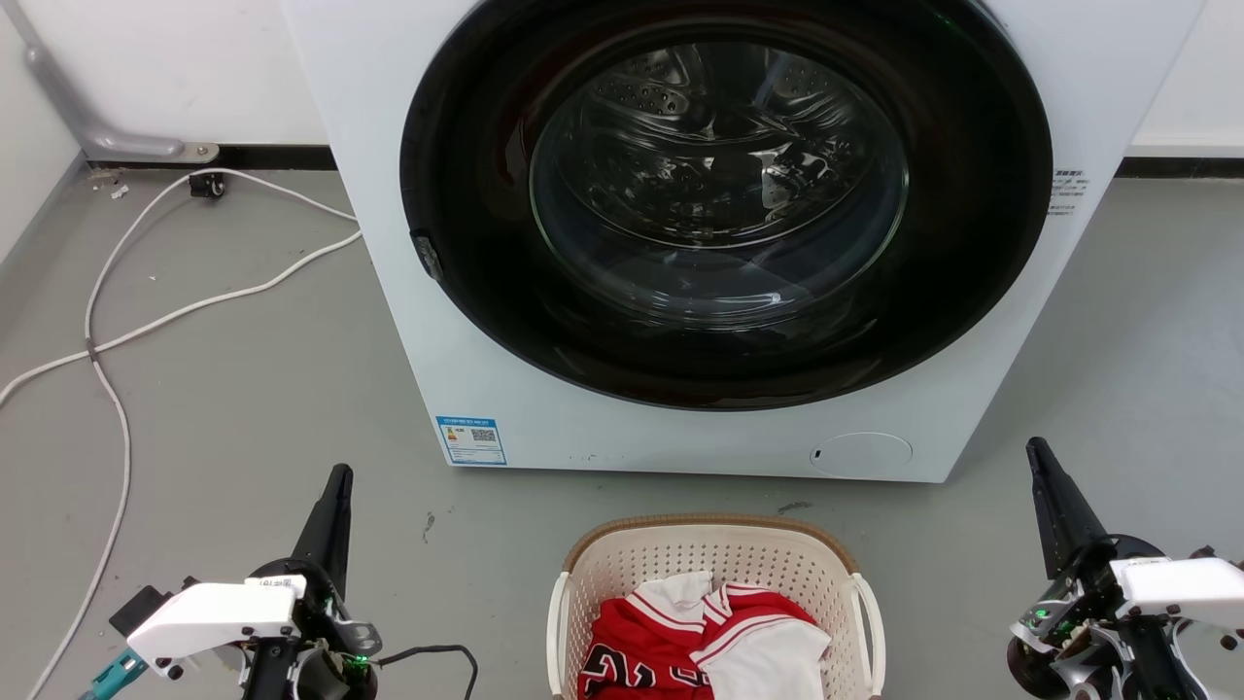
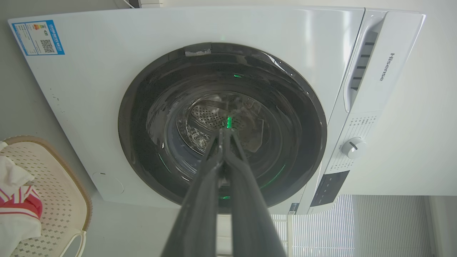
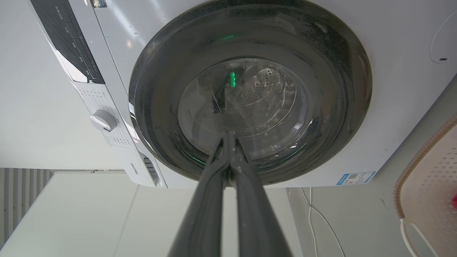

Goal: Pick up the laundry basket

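The laundry basket (image 1: pixel 714 561) stands on the floor at the bottom centre of the head view, cream-white and perforated, with a brown rim and white loop handles. Red and white clothes (image 1: pixel 705 642) lie inside it. Its edge also shows as the basket (image 2: pixel 60 200) at the lower left of the left wrist view and the basket (image 3: pixel 428 185) at the right of the right wrist view. My left gripper (image 1: pixel 339 473) is shut and empty, left of the basket. My right gripper (image 1: pixel 1034 445) is shut and empty, right of it. Both point toward the washing machine.
A white front-loading washing machine (image 1: pixel 486 243) with a dark round door (image 1: pixel 724 199), shut, stands just behind the basket. White cables (image 1: pixel 126 321) trail over the grey floor at the left. A grey pipe (image 1: pixel 68 107) runs down the back wall.
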